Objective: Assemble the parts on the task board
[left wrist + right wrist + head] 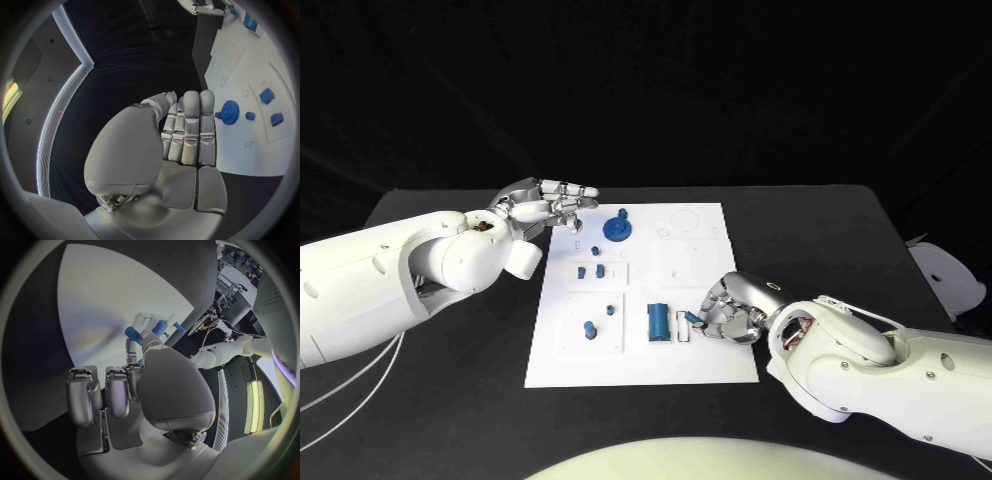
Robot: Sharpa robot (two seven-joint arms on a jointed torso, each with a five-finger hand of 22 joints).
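The white rectangular task board (704, 365) is laid flat mid-table. The silver right hand (727, 315) is curled at a small blue-and-white part (687, 320) beside the blue cylinder (656, 322), probably to seat it; an actual grip can't be told. The left hand (548, 207) is held empty, fingers straight, by the blue gear (617, 232)

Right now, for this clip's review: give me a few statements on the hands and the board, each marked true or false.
1. The left hand hovers by the task board's far left corner, holding nothing. True.
2. The blue gear lies on the board's near edge. False: it sits at the far end, close to the left hand.
3. The right hand has its fingertips at a small blue part beside the blue cylinder. True.
4. The board lies on a white table. False: the table is black.
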